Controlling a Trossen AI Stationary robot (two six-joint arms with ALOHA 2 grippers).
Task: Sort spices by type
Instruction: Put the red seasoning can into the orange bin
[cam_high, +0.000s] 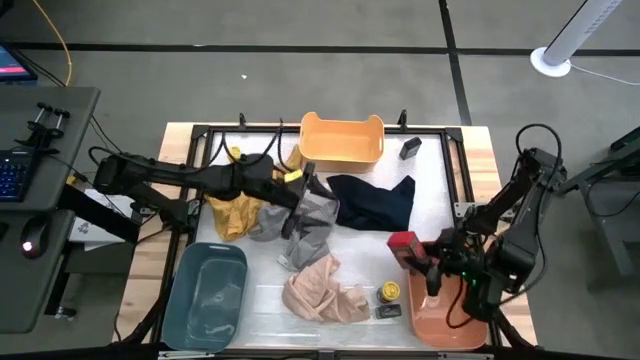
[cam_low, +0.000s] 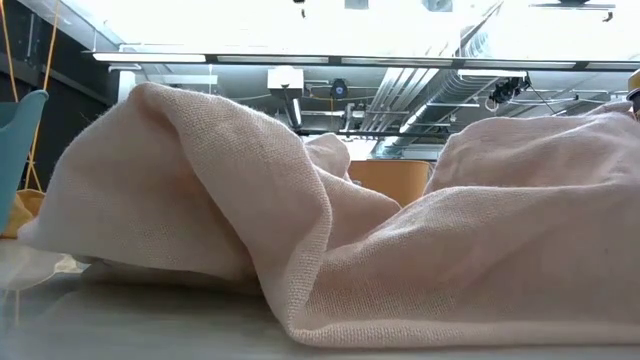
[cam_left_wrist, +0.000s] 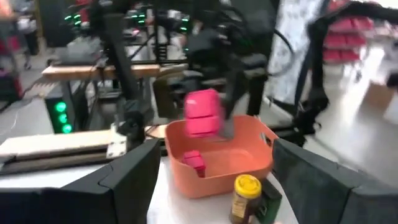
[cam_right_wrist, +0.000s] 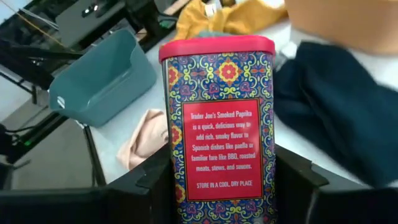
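Red smoked-paprika tin, upright, clamped between the 2 fingers of the right hand, carried at the far left corner of the orange bin, at about 4 o'clock on the tabletop. Already 1 red tin lying inside that bin. Just left of the bin, at 5 o'clock, a yellow-lidded jar with a flat dark tin beside it, both still unsorted. Another dark tin far off at 1 o'clock.

Step in hand, by judgement: passing the red tin to the left hand. Best to carry the tin away from the bin to the left hand, keep it upright, clear the wall, and release only once the left fingers hold it. Worth avoiding a sweep toward the jar just outside.

Left hand at 12 o'clock of centre, over the grey cloth, fingers apart and empty. Beige cloth at 6 o'clock, teal bin at 7 o'clock.
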